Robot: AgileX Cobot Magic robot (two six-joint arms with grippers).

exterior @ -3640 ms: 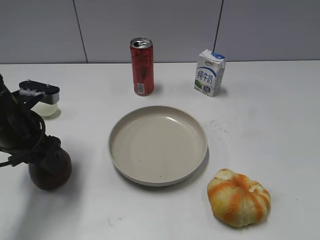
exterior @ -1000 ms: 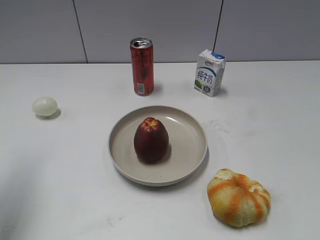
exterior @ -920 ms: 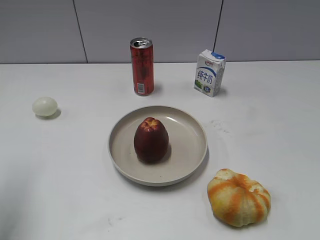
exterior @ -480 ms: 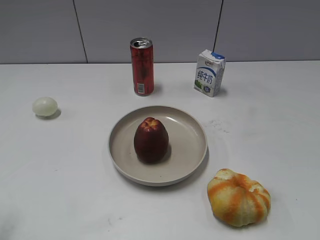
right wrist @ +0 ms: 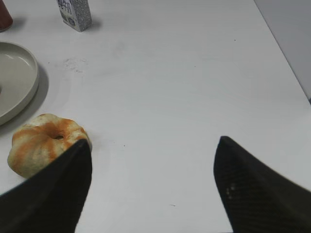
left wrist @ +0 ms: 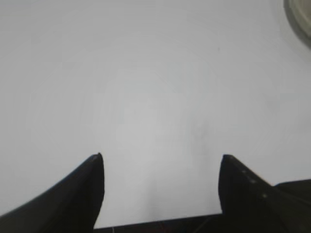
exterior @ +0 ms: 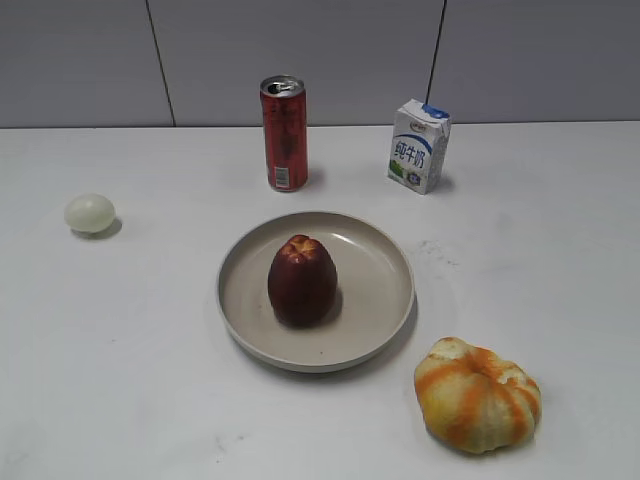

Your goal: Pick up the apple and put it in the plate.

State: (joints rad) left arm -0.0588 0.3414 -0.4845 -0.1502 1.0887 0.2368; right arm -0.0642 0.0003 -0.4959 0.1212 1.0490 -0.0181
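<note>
The dark maroon apple with a yellowish top stands upright inside the beige plate at the table's middle in the exterior view. Neither gripper shows in the exterior view. In the left wrist view my left gripper is open and empty over bare white table, with the plate's rim at the top right corner. In the right wrist view my right gripper is open and empty over the table, and the plate's edge is at the far left.
A red can and a milk carton stand behind the plate. A pale egg lies at the left. An orange-and-white lumpy fruit lies at the front right, and shows by my right gripper's left finger.
3.6 s ago the left arm was over the apple at the table's left front. Now the apple stands in the plate and the arm is out of view. Nothing on the table moved in the last second.
</note>
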